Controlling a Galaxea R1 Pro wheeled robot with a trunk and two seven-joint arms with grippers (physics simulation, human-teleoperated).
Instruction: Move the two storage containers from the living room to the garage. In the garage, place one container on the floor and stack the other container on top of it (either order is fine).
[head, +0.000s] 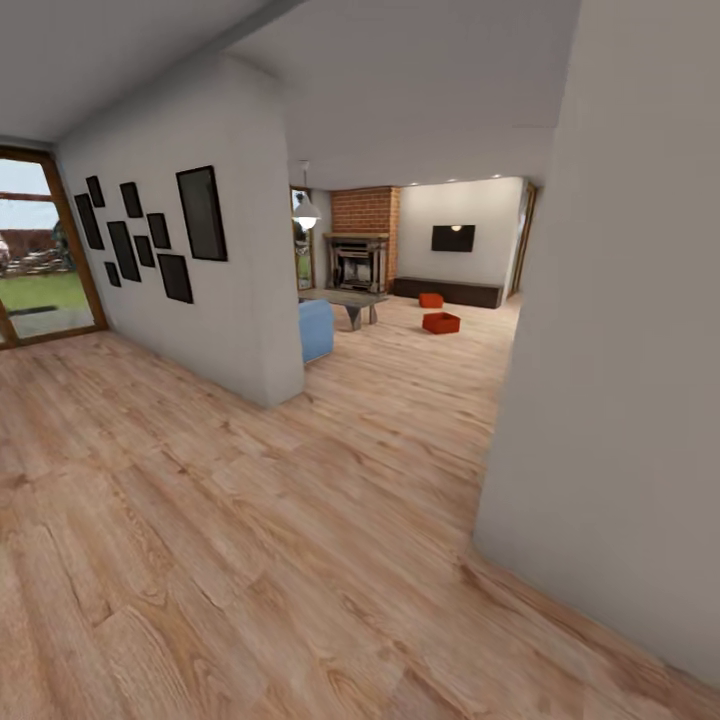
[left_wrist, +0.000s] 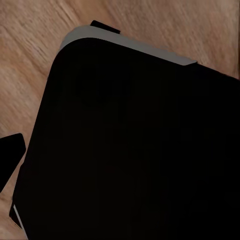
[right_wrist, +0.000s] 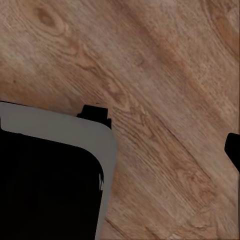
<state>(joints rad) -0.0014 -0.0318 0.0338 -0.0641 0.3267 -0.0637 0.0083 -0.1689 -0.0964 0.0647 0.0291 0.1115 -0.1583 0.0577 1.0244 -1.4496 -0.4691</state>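
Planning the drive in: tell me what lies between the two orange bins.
Head view: bare wood plank floor separates the nearer bin from the farther bin; nothing sits between them.

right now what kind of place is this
A home interior, likely a hallway opening into a living room: wood plank floor, a red brick fireplace and a wall TV ahead, with two orange-red containers on the floor.

Light wood plank floor (right_wrist: 165, 85) with dark grain and knots covered most of the frame, the planks running diagonally from the upper left toward the lower right. A black body with a grey rounded edge (right_wrist: 55, 175) occupied the lower left corner, a small black tab (right_wrist: 95, 112) sticking up at its top edge. A dark shape (right_wrist: 234, 150) cut in at the right edge, too partial to identify.
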